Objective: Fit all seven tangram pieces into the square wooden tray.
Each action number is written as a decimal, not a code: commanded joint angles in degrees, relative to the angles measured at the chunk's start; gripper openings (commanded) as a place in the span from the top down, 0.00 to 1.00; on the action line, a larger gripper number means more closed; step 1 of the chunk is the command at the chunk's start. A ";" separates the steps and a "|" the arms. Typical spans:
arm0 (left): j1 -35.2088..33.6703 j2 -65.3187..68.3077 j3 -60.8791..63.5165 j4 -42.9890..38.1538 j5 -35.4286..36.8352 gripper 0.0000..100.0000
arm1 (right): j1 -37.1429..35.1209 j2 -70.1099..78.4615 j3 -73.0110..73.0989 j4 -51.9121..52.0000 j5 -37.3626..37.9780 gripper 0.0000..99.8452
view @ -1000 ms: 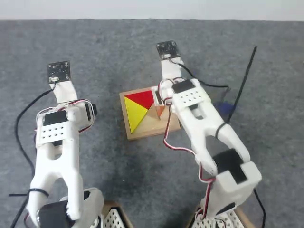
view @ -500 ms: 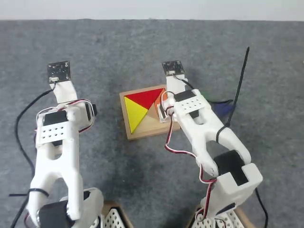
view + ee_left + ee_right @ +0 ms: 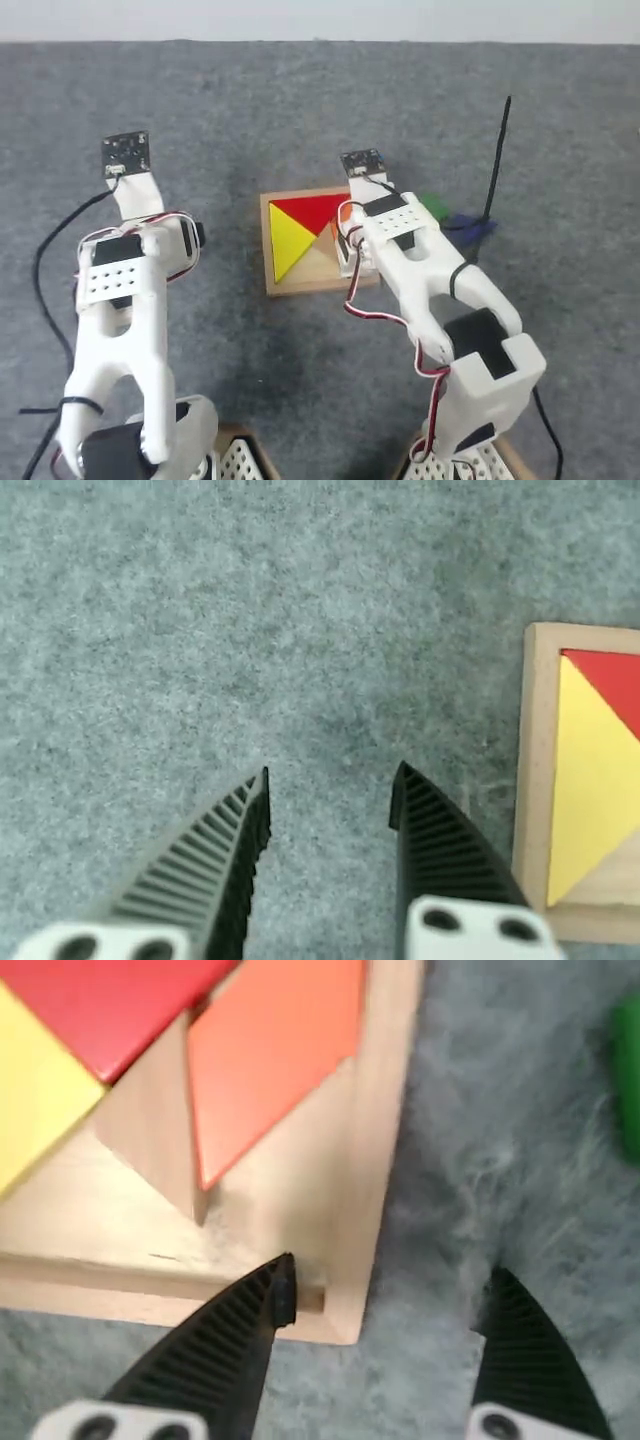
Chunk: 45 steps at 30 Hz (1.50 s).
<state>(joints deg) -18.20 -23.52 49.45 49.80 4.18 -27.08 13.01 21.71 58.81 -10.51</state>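
Workspace with two white arms on one grey, felt-like tabletop [image 3: 250,110]. One square wooden tray [image 3: 312,266] lies between the arms, partly under the right one. It holds three flat painted pieces: one red triangle [image 3: 305,212], one yellow triangle [image 3: 288,240] touching it edge to edge, and one orange piece [image 3: 270,1050] with a pointed end, set against the rim. Two more pieces, one green piece [image 3: 432,207] and one dark blue piece [image 3: 465,225], lie on the tabletop beside the right arm, on the side away from the tray.

Left gripper [image 3: 331,775] hovers over bare felt beside the tray, its ribbed black fingers apart and empty. Right gripper [image 3: 391,1270] stands spread at a tray corner, one fingertip on the rim, the other over felt.

The right wrist view gives the orange piece's outline and the smooth bare wood, which the arm largely covers in the high view. The high view supplies the blue piece.
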 commanded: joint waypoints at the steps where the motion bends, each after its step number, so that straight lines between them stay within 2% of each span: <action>1: 0.35 -0.88 -0.48 -0.44 -0.53 0.80 | -1.54 -0.31 0.88 3.21 2.20 0.71; 10: 0.35 -0.88 -0.57 -0.53 -0.53 0.80 | 0.13 -2.15 3.43 8.40 6.68 0.71; 18: 0.35 -0.88 -0.57 -0.53 -0.62 0.80 | 0.40 -20.09 10.20 6.90 6.95 0.71; 23: 0.35 -0.62 -0.57 -0.53 -0.53 0.80 | 4.62 -29.05 10.37 7.43 10.46 0.71; 27: 0.79 -0.53 -0.57 -0.62 -0.53 0.80 | 12.00 -33.01 11.16 10.24 12.57 0.71; 32: 5.36 -0.79 0.84 -0.53 -0.53 0.80 | 20.70 -37.49 21.71 3.03 16.26 0.71; 36: 9.49 -0.53 1.19 -0.18 -0.62 0.80 | 21.14 -39.60 29.80 -3.30 15.91 0.71; 39: 12.40 -0.53 2.07 -0.18 -0.97 0.80 | 21.85 -39.60 30.59 -3.74 15.82 0.71; 42: 17.49 -0.53 1.27 3.60 -7.21 0.80 | 23.96 -39.60 30.68 -4.09 14.51 0.71; 45: 22.07 -0.53 -2.95 10.81 -11.43 0.80 | 25.98 -39.60 31.30 -4.88 13.71 0.71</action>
<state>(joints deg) 0.26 -23.52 51.65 54.90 -3.91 -3.08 -24.09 53.01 55.56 4.18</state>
